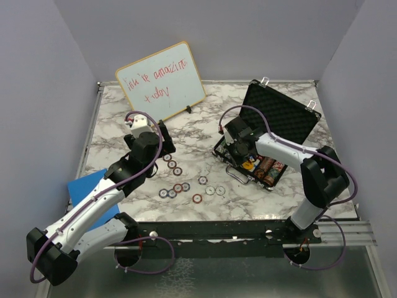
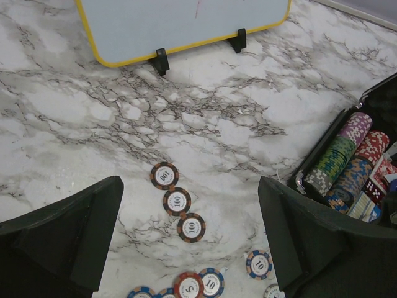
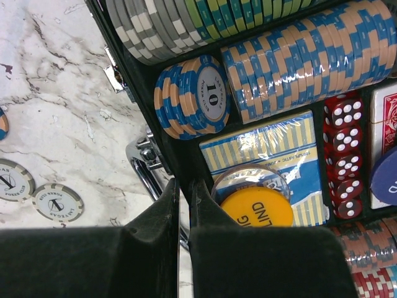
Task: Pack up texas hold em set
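Briefcase under closed right tool

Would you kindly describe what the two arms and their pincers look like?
The left arm and right arm have white shells with black joints, and a purple cable loops along each. The left pincer and right pincer are black, with broad, flat, matte fingers.

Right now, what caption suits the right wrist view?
Right hand closed at the rim of the case: chip rows, red dice, yellow disc.
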`<state>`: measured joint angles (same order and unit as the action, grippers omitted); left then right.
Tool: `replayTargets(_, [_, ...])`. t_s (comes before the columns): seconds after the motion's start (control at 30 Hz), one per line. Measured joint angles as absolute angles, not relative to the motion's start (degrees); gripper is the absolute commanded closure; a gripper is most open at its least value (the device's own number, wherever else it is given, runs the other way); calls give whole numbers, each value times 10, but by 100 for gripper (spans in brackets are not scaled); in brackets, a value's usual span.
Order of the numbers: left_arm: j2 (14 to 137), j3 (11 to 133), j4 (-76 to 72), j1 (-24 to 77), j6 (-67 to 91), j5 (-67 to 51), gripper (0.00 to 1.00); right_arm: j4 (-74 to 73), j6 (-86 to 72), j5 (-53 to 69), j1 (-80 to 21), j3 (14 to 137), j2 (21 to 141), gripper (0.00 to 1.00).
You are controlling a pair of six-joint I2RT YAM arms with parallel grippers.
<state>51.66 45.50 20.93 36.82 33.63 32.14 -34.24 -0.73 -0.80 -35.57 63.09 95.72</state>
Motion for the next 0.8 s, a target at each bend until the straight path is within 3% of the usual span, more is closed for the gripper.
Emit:
replayTargets(0.5, [514, 452, 209, 368, 336, 321, 1, -352, -81, -34, -356, 762, 1064, 99])
replayTargets(0.8, [514, 452, 210, 368, 336, 322, 1, -316, -90, -37, -356, 788, 1084, 68])
